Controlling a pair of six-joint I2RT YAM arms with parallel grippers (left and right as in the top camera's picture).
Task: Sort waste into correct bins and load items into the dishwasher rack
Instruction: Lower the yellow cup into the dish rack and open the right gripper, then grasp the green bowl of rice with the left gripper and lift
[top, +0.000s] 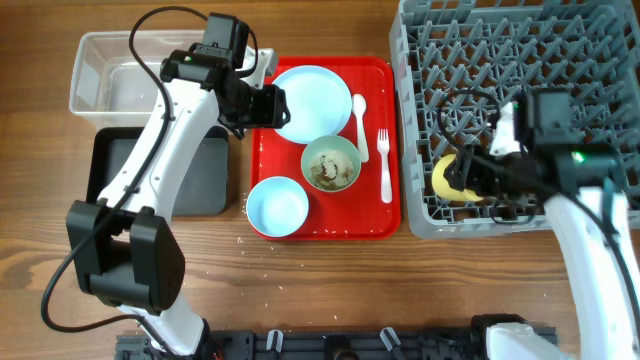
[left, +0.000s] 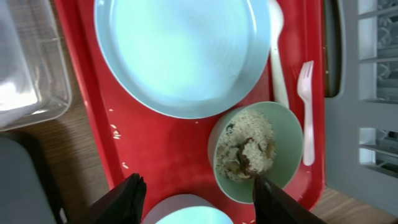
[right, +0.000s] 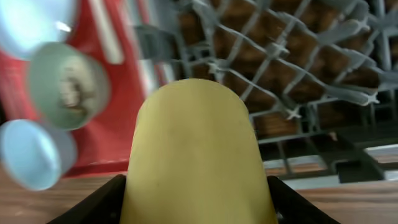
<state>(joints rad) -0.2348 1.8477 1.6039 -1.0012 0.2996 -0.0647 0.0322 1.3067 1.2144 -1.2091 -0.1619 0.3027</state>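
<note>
The right gripper (top: 468, 172) clamps a small yellow plastic cup (right: 196, 155) between its jaws, tipped on its side low over the front-left corner of the large grey pegged dishwasher rack (top: 560, 40), apparently so it can settle among the pegs. Across the table, the left gripper (left: 198, 198) hangs over the flat red serving tray (top: 385, 215), jaws spread wide and empty, looking down on a pale green bowl (top: 330, 163) holding rice and brown scraps. That leftover food probably explains why the bowl waits on the tray rather than in the rack. A light blue round plate (top: 310, 100), a light blue bowl (top: 277, 205), a white plastic spoon (top: 360, 125) and fork (top: 384, 165) lie around it. Loose rice grains (left: 115, 130) dot the tray. The clear plastic tub (top: 100, 60) and shallow black tray (top: 110, 150) stand to the left.
</note>
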